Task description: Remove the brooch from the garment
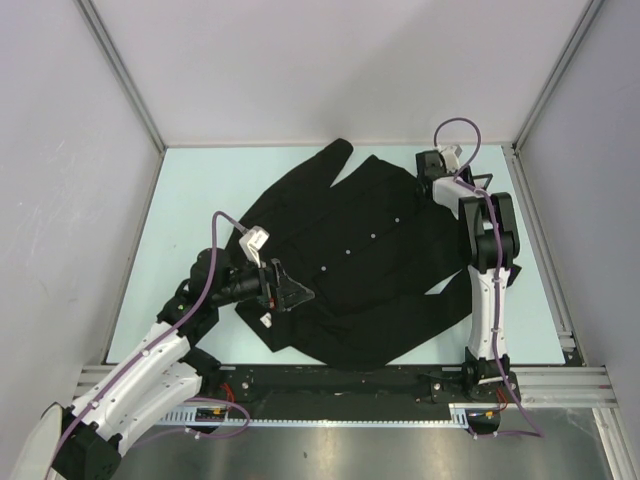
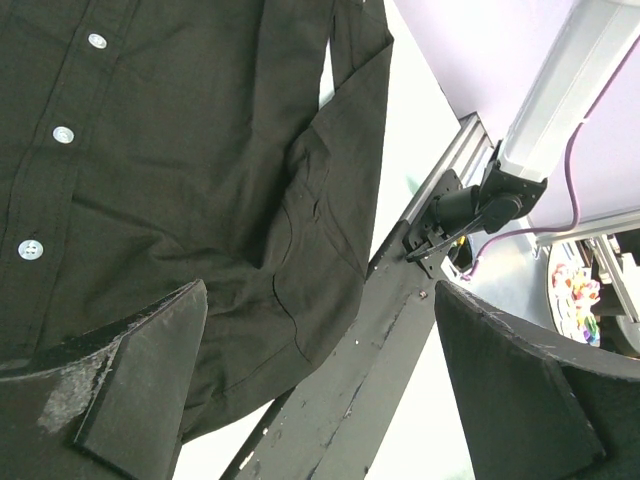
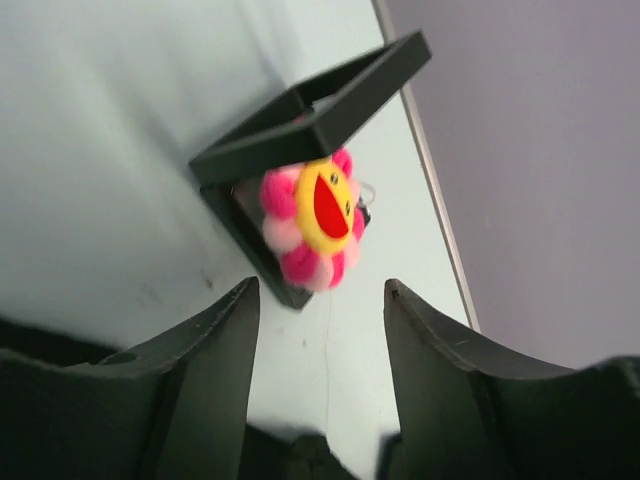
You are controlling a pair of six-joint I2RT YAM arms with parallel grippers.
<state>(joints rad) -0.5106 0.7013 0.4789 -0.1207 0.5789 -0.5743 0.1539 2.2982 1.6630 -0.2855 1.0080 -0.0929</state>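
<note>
The brooch [image 3: 315,215] is off the shirt [image 1: 370,260]. In the right wrist view it is in the middle of the frame. It leans in a small black box [image 3: 240,230] whose lid [image 3: 310,110] is half raised. The box stands on the pale tabletop [image 3: 100,150], close to the wall [image 3: 540,150] on the right.

The right fingers [image 3: 190,370] are at the bottom of that frame, spread apart with nothing between them. The brooch is just beyond their tips. In the top view these fingers are at the upper right, at the edge of the shirt, and neither the box nor the brooch can be made out there.

The left fingers [image 2: 140,370] are also wide open and hold nothing. They hang over the shirt, and its white buttons [image 2: 63,134] run down the upper left of the left wrist view.

The removal itself looks done, so the danger is in the leaving. The brooch seems to rest on the rim of the box and not deep inside, with its lower petals over the edge. If the right fingers pull away low or turn sideways, one of them may touch the box or the lid. A light box would slide or tip, and the brooch would fall out on the tabletop.

If the lid is pushed down now, it may press on the petals instead of closing. The left fingers are well above the cloth. If they come down and shut or move while low, they may catch a fold and drag the shirt.
</note>
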